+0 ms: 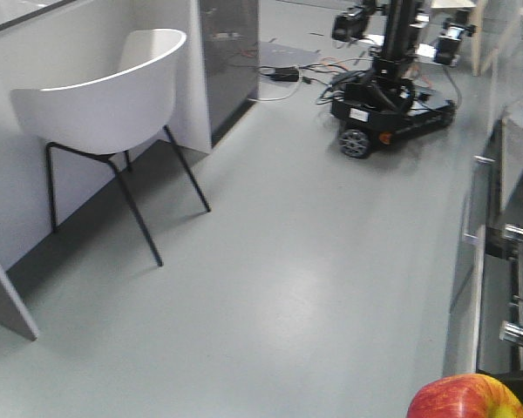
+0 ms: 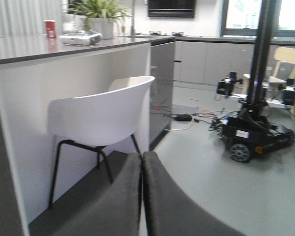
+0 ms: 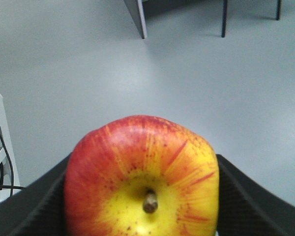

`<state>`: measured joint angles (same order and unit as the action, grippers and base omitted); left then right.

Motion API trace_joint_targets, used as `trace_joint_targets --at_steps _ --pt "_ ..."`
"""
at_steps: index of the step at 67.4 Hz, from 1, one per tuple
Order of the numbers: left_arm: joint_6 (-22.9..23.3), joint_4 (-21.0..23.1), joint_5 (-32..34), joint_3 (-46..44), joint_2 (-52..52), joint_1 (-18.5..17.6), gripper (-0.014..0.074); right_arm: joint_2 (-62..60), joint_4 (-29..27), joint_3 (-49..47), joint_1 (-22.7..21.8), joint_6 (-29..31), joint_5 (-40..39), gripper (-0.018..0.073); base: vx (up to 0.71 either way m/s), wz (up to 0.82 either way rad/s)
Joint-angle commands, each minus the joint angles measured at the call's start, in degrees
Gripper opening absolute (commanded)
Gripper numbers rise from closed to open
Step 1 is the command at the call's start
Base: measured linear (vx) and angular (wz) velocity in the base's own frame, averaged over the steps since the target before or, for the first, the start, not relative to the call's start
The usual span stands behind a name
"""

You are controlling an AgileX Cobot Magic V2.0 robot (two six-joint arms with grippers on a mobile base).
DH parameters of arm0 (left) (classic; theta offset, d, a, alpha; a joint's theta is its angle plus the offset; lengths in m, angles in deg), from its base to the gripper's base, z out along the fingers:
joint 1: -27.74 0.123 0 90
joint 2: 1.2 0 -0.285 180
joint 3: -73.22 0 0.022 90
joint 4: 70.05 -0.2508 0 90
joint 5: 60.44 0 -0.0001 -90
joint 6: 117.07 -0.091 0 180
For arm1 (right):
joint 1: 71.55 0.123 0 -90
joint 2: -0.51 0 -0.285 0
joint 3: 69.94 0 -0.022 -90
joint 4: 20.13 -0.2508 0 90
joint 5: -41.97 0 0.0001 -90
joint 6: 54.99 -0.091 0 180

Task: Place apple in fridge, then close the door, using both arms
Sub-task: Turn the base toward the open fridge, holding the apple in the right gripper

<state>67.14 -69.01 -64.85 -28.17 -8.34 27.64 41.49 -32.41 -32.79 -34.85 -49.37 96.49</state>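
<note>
The apple [image 3: 137, 182], red with a yellow patch round its stem, fills the lower half of the right wrist view. My right gripper [image 3: 142, 201] is shut on it, with a black finger [image 3: 37, 209] pressed against each side. The same apple [image 1: 467, 399] peeks in at the bottom right edge of the front view, held above the grey floor. In the left wrist view my left gripper [image 2: 141, 160] is shut with its two dark fingers pressed together and nothing between them. The fridge and its door are out of view.
A white chair [image 1: 113, 96] on black legs stands against the grey-topped counter [image 2: 64, 46] at left. Another black wheeled robot [image 1: 388, 96] sits at the back with cables [image 1: 283, 74] on the floor. Grey drawers with metal handles [image 1: 497, 261] line the right side.
</note>
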Motion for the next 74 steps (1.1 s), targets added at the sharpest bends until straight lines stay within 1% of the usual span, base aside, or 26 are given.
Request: trace_joint_targets --at_steps 1,74 --pt "0.12 0.49 4.41 1.64 0.92 0.16 -0.0006 -0.17 -0.93 -1.59 0.05 0.38 -3.77 0.0169 0.00 0.40" --pt "0.12 0.49 4.41 1.64 0.92 0.16 -0.0006 -0.17 -0.93 -1.59 0.05 0.38 -3.78 0.0169 0.00 0.38"
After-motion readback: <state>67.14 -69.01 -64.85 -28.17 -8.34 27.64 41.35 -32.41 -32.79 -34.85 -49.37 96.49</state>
